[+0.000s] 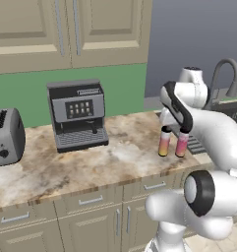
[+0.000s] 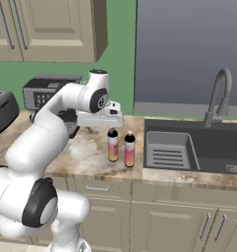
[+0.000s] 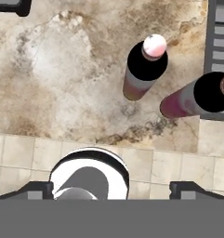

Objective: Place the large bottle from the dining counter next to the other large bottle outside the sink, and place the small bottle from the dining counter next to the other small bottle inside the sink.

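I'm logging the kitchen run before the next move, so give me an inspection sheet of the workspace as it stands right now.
Surface: marble-look counter, bare in the middle.
Job's things: pink-yellow bottle and pink bottle stand upright side by side, apart, on the counter just outside the sink; ribbed tray sits in the basin.
Clutter: coffee machine and toaster at the back of the counter.
Grippers: gripper open, above the counter, clear of both bottles, holding nothing.
Cables: nothing seen.
Surroundings: faucet behind the sink, beige cabinets above, green wall.
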### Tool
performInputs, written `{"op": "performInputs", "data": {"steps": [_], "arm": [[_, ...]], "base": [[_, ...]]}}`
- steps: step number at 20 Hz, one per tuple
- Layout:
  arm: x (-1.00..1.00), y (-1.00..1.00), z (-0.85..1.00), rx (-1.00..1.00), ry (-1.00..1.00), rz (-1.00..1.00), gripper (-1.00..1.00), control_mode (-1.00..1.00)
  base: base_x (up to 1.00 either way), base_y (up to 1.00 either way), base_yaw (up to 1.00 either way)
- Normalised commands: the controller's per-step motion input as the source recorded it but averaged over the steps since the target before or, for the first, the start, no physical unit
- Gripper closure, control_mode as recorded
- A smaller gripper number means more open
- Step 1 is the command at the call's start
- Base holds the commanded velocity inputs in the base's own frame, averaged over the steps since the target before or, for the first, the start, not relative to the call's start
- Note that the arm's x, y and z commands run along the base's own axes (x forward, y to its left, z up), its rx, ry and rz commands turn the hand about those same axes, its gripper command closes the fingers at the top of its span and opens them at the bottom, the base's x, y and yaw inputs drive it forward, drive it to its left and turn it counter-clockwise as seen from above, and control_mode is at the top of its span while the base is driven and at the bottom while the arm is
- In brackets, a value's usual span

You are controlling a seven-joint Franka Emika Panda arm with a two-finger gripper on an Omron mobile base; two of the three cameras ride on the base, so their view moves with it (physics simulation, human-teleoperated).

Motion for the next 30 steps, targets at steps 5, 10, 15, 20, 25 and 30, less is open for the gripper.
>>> {"op": "performInputs", "data": {"steps": [5, 10, 15, 20, 25, 30], "arm": [[-0.25, 0.19, 0.20, 0.00, -0.19, -0.13, -1.00, -1.00], [-0.39, 0.08, 0.25, 0.01, -0.15, -0.10, -1.00, -1.00], [-0.44, 0.11, 0.10, 0.00, -0.03, -0.03, -1.00, -1.00], [-0.27, 0.28, 0.00, 0.01, -0.05, 0.00, -1.00, -1.00], [-0.08, 0.27, 0.12, 0.00, -0.07, 0.00, -1.00, -1.00], [0.00, 0.19, 0.29, 0.00, -0.02, 0.00, -1.00, -1.00]], "base": [[0.00, 0.00, 0.00], [0.00, 0.00, 0.00], [0.00, 0.00, 0.00], [0.00, 0.00, 0.00], [0.00, 0.00, 0.00], [0.00, 0.00, 0.00]]}}
